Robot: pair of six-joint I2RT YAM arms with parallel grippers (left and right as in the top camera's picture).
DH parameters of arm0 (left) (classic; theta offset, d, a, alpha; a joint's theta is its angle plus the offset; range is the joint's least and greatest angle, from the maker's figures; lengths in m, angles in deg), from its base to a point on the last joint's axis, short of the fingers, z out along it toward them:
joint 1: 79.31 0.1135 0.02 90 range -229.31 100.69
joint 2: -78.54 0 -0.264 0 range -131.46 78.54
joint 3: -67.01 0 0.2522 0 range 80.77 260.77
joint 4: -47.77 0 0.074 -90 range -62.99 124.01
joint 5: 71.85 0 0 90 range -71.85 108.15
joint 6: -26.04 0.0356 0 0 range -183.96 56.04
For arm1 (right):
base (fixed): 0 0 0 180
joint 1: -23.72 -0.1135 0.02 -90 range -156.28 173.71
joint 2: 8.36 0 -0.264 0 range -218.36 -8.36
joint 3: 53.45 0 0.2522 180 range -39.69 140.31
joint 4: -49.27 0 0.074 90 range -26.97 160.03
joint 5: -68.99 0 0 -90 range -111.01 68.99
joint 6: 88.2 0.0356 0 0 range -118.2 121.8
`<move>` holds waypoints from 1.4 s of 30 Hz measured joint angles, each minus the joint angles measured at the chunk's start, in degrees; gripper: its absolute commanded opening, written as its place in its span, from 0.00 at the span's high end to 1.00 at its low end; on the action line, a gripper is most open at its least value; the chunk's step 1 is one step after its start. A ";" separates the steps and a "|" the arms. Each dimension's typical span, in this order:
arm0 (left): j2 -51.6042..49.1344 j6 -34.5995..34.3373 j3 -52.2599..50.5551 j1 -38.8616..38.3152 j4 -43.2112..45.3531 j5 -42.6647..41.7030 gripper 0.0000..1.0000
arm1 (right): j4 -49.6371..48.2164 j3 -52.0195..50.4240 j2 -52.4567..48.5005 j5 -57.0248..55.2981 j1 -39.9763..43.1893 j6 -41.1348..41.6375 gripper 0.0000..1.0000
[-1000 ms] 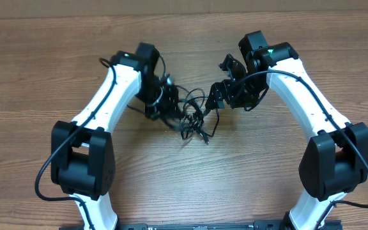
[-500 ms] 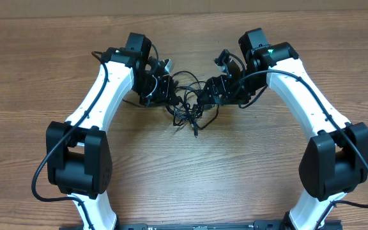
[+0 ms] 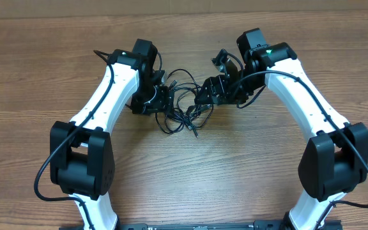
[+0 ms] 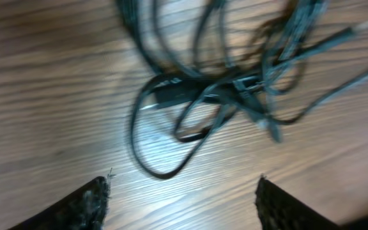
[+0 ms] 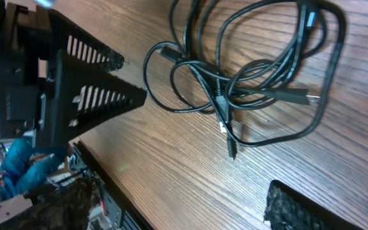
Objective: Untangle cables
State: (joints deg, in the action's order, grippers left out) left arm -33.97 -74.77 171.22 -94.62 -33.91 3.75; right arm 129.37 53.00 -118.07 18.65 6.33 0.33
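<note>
Now my left jaws and my right jaws both stand apart and empty, one on either side of the tangled cables point(image 4: 197, 96), which lie on the counter point(image 3: 184, 172) between them. Closing blindly, I might pinch several strands together and pull the knot tighter. My left wrist view is blurred; my right wrist view shows the loops and plug ends sharply, and overhead shows both arms.

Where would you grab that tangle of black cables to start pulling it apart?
Likely the outer loop of the cables, from straight above. It lies flat on the table and swings clear of the knotted middle, with bare wood on both sides for the tool to straddle it.
</note>
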 measured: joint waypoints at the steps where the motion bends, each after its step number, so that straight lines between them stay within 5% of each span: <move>1: 0.00 -0.24 -0.02 0.00 -0.11 0.85 0.40 | -0.11 0.00 0.00 0.04 -0.31 0.09 0.26; 4: 0.00 -1.27 -0.04 0.00 -0.02 3.37 0.45 | -1.77 -0.37 0.00 0.31 -1.55 0.15 0.41; 8: 0.00 -1.95 -0.09 0.02 2.14 5.38 0.47 | -7.98 -3.28 0.04 0.57 -3.91 3.34 0.74; 11: 0.00 -2.75 -0.09 0.00 3.48 6.12 0.46 | -12.92 -6.14 0.04 0.57 -5.46 6.86 0.80; 27: -7.34 -0.48 -0.11 0.02 4.55 2.47 0.54 | -32.83 -13.53 -0.44 -8.22 -11.85 11.21 0.78; 34: -8.09 3.23 -0.11 0.02 5.84 0.57 0.68 | -34.82 -13.53 -3.63 -11.06 -12.81 8.70 0.70; 42: -8.11 10.43 -0.11 0.02 6.08 -5.77 0.64 | -33.31 -13.53 -4.52 -14.40 -12.72 7.58 0.51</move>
State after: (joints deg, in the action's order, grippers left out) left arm -42.08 -64.34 171.11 -94.60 -27.83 -2.02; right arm 96.06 39.47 -122.60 4.25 -6.39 7.91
